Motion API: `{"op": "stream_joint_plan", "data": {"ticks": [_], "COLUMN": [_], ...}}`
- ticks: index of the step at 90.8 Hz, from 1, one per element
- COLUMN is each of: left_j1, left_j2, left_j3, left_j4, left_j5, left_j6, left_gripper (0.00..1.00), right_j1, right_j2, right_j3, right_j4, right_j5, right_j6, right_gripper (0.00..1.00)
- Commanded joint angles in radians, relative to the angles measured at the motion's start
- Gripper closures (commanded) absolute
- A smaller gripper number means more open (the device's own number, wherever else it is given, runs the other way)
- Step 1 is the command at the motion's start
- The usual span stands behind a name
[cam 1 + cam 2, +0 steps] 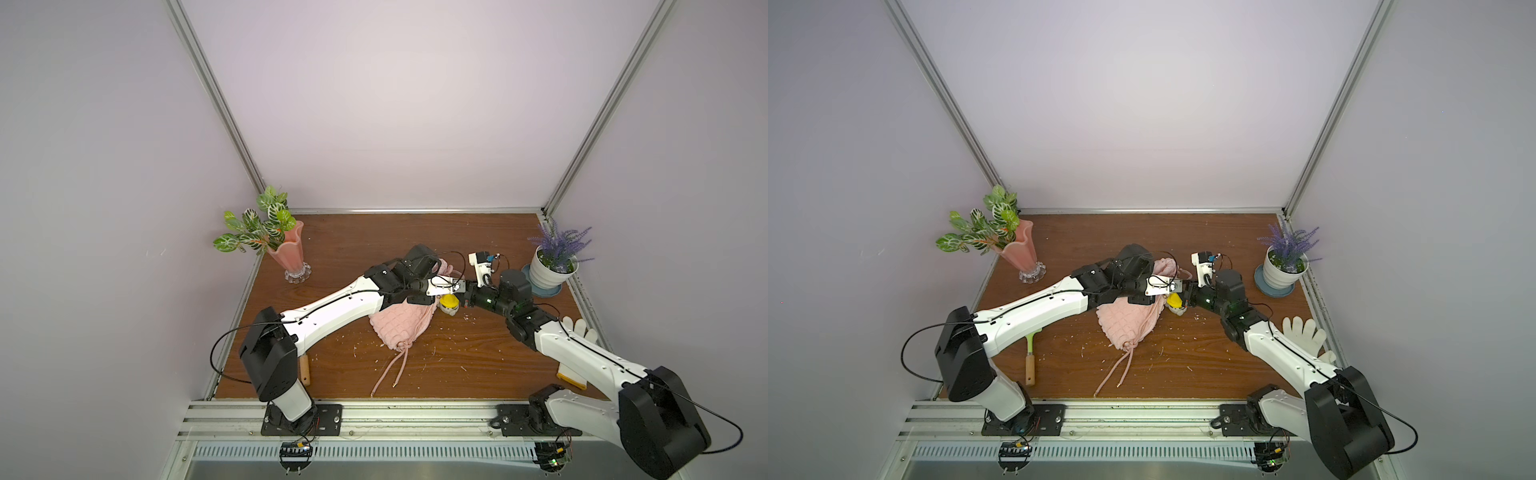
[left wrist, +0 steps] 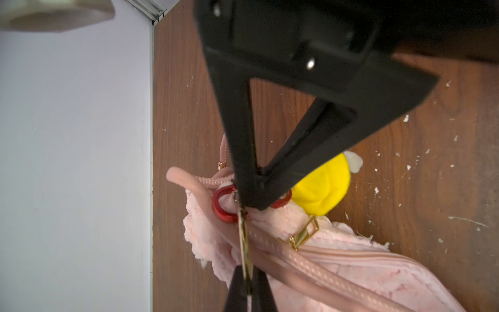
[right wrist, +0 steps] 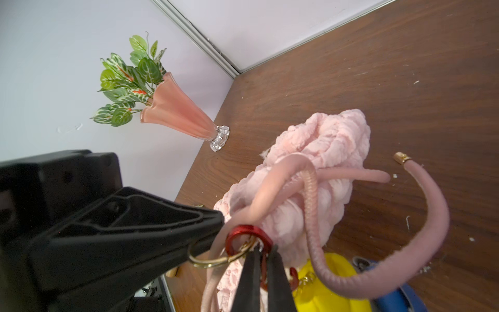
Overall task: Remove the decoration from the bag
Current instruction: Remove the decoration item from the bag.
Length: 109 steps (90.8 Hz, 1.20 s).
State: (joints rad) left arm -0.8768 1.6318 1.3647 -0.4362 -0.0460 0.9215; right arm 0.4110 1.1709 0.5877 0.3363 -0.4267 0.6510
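The pale pink quilted bag lies mid-table, its cords trailing toward the front edge. The decoration, seen mostly as a yellow hat, rests against the bag's right side; a blue piece shows beside it. A red carabiner links with a gold ring and the bag's cord. My left gripper is shut on the gold ring. My right gripper is shut on the red carabiner. The two grippers meet tip to tip above the bag's top.
A pink vase with leaves stands back left, a white pot of lavender back right. A white glove lies under the right arm. A wooden-handled tool lies near the left arm's base. Walls close three sides.
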Motion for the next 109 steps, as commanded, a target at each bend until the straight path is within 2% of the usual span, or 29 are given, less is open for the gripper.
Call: {"op": "stream_joint_plan", "data": {"ticks": [1, 19, 32, 51, 64, 84, 109], "left_j1": [-0.019, -0.042, -0.053, -0.064, -0.042, 0.065, 0.085], "left_j2": [0.021, 0.014, 0.008, 0.019, 0.003, -0.025, 0.005], "left_j3": [-0.003, -0.039, -0.066, -0.063, -0.077, -0.081, -0.026], "left_j4": [-0.027, 0.001, 0.031, 0.045, 0.069, 0.069, 0.070], "left_j5": [-0.036, -0.091, -0.132, -0.173, -0.133, 0.026, 0.181], "left_j6": [0.019, 0.054, 0.084, 0.123, 0.040, -0.127, -0.244], "left_gripper": [1.00, 1.00, 1.00, 1.00, 1.00, 1.00, 1.00], "right_j1": [0.014, 0.014, 0.014, 0.015, 0.009, 0.002, 0.000], "right_j2": [-0.036, -0.067, -0.074, -0.051, -0.084, -0.119, -0.083], "right_j3": [0.062, 0.078, 0.047, 0.086, 0.061, 0.108, 0.083], "right_j4": [0.000, -0.047, 0.057, -0.013, 0.015, -0.286, -0.387], "right_j5": [0.074, 0.154, 0.120, 0.114, 0.114, 0.125, 0.149], "right_j6": [0.011, 0.067, 0.172, 0.176, 0.178, -0.066, -0.231], "right_gripper": [1.00, 1.00, 1.00, 1.00, 1.00, 1.00, 0.97]}}
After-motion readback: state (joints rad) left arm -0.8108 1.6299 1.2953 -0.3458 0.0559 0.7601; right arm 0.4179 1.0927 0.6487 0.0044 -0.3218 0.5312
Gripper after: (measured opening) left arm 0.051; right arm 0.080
